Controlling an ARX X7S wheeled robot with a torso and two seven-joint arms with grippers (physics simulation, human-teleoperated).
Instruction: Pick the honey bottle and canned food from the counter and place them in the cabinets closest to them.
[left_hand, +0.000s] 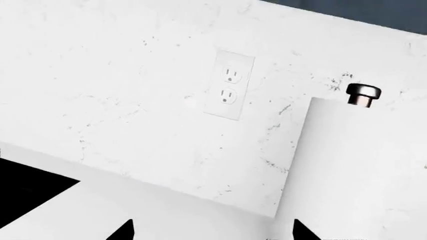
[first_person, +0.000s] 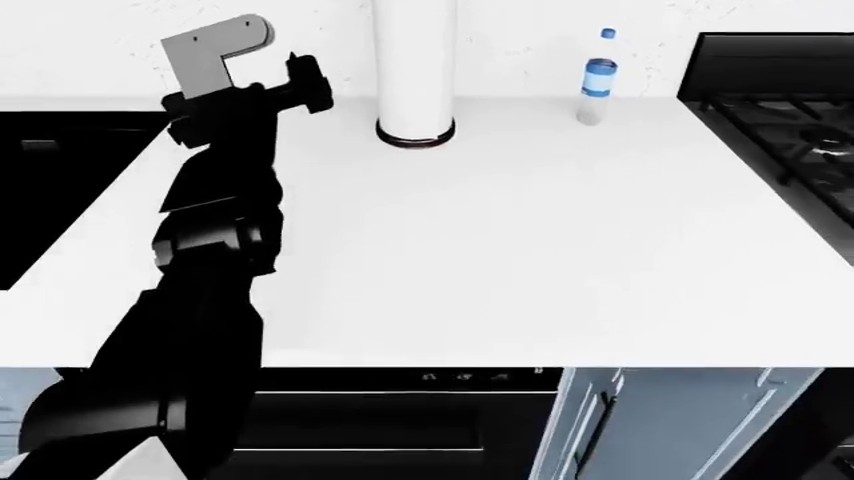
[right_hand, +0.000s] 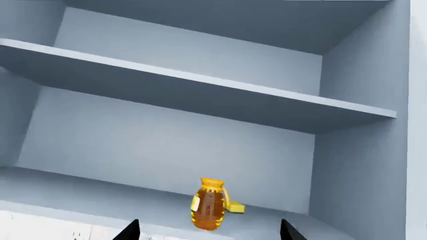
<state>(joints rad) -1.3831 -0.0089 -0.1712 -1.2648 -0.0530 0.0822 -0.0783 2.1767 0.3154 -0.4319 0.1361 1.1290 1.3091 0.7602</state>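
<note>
- honey bottle (right_hand: 209, 205) is standing upright on the lower shelf (right_hand: 100, 192) of an open grey-blue cabinet (right_hand: 360, 165), seen from the right wrist view; something small and yellow is lying just behind it, can't tell what.
- right gripper (right_hand: 209, 232) is sitting in front of the bottle, only two dark fingertips (right_hand: 128, 231) showing at the frame edge, spread wide with the bottle between and beyond them, not touching it — reading as released.
- upper shelf (right_hand: 200, 90) above it is showing nothing on it.
- judging the honey half of the task as done: bottle is in the cabinet, free of the gripper.
- canned food is not showing in any view; can't say where it is.
- left gripper (left_hand: 212, 231) is pointing at the white marble backsplash (left_hand: 120, 90) with a wall outlet (left_hand: 229, 85); tips are apart, nothing between them, so open and empty.
- in the head view the left arm (first_person: 214, 250) is reaching over the white counter (first_person: 534, 260) toward the back wall.
- counter is carrying a clear bottle with blue label (first_person: 599, 80) and a white column (first_person: 415, 70); stove (first_person: 787, 110) at the right.
- next move is probably calling for backing the right gripper straight out without tipping the bottle, then finding the can.
</note>
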